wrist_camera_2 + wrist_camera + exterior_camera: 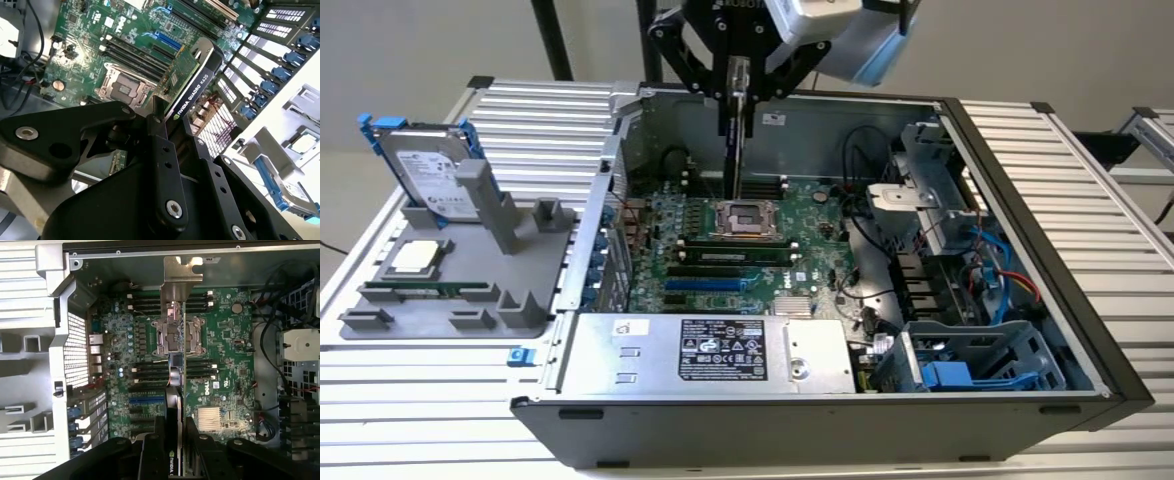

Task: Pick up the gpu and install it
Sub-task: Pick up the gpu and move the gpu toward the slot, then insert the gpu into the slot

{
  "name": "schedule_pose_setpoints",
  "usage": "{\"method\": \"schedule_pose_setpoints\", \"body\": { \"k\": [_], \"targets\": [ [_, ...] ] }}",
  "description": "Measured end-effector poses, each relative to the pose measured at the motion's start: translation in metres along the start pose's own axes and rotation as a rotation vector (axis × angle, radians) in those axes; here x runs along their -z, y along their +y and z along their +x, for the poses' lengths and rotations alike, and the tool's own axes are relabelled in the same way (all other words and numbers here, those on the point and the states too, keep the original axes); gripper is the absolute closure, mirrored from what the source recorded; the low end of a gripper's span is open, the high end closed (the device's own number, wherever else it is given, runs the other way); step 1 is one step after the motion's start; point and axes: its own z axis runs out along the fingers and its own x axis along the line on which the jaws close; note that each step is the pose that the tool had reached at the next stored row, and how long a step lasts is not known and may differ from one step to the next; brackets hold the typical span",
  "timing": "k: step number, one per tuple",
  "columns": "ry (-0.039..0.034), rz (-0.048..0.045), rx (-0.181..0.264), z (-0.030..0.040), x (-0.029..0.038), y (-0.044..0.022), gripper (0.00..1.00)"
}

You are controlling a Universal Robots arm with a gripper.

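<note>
My fingers (161, 147) are clamped on the gpu (196, 86) — pick-up done. It hangs above the motherboard (225, 355) — not yet seated

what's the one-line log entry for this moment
gripper: shut on gpu | gpu: held edge-on over motherboard, not slotted | case: open

Matt black plastic shroud, glossy green circuit board and bright bare-metal end bracket on the flat rectangular gpu (177, 282). Smooth matt black fingers (160, 150). Ribbed satin silver metal tabletop (1067, 160). Dull grey sheet-metal computer case (854, 110).
</note>
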Motion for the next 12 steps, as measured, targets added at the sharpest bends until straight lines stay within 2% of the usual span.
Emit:
{"method": "schedule_pose_setpoints", "body": {
  "k": [3,12],
  "targets": [
    [0.0000,-0.0001,0.000,-0.0037,-0.0001,0.0002,1.00],
    [0.0000,0.0000,0.000,-0.0047,-0.0001,0.0003,1.00]
  ]
}}
